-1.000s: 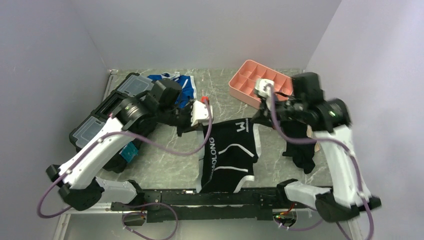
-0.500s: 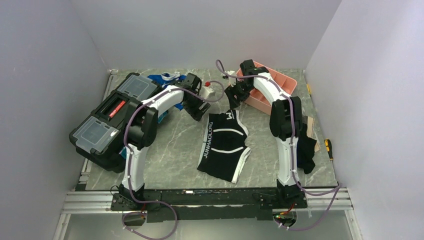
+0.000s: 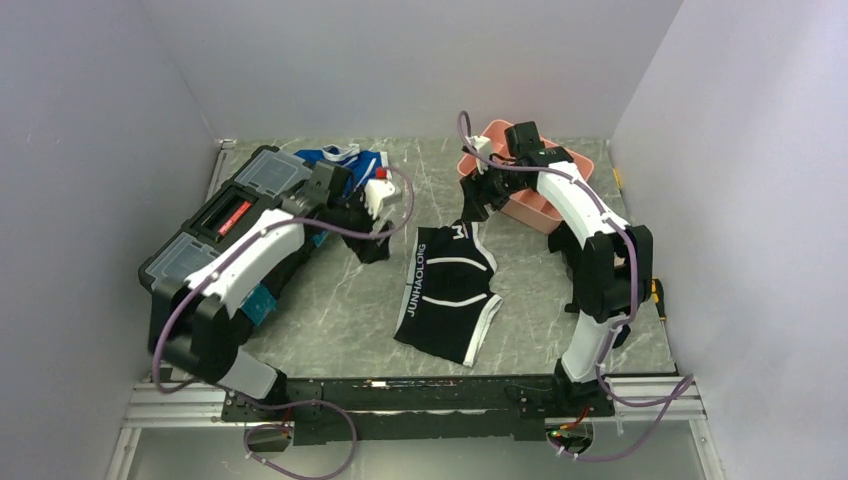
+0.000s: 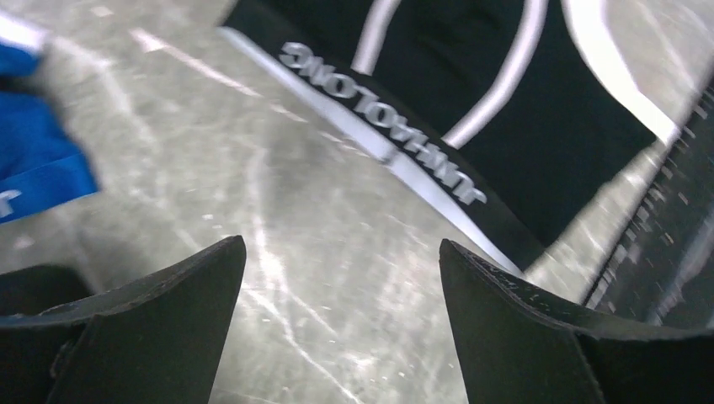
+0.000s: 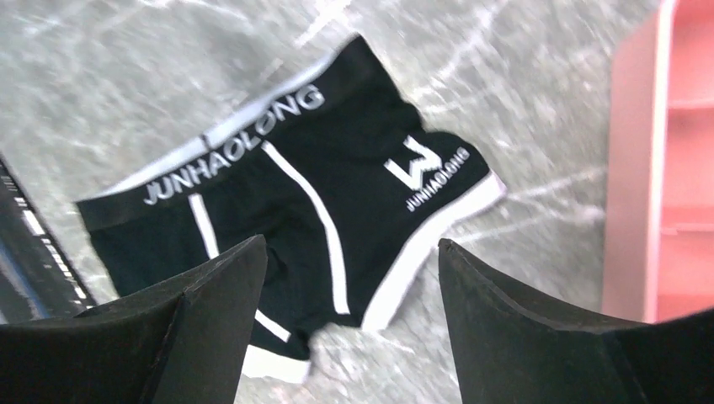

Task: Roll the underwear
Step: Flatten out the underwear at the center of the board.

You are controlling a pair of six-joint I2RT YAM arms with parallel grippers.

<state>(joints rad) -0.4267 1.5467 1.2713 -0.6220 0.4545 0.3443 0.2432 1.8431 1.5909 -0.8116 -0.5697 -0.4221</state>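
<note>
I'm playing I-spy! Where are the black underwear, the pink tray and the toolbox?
black underwear (image 3: 450, 287): top view, middle of the fabric.
pink tray (image 5: 633, 168): right wrist view, its side wall.
toolbox (image 3: 270, 172): top view, its clear lid.

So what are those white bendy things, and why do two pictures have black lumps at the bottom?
Those are two robot arms, a left arm and a right arm, bolted to a table. One picture looks down from above. The other two come from small cameras on the arms' wrists, so the black lumps are the left gripper and the right gripper. Both are open and hold nothing. On the table lie black underwear spread flat, a pink tray, a black toolbox and blue-and-white briefs.
</note>
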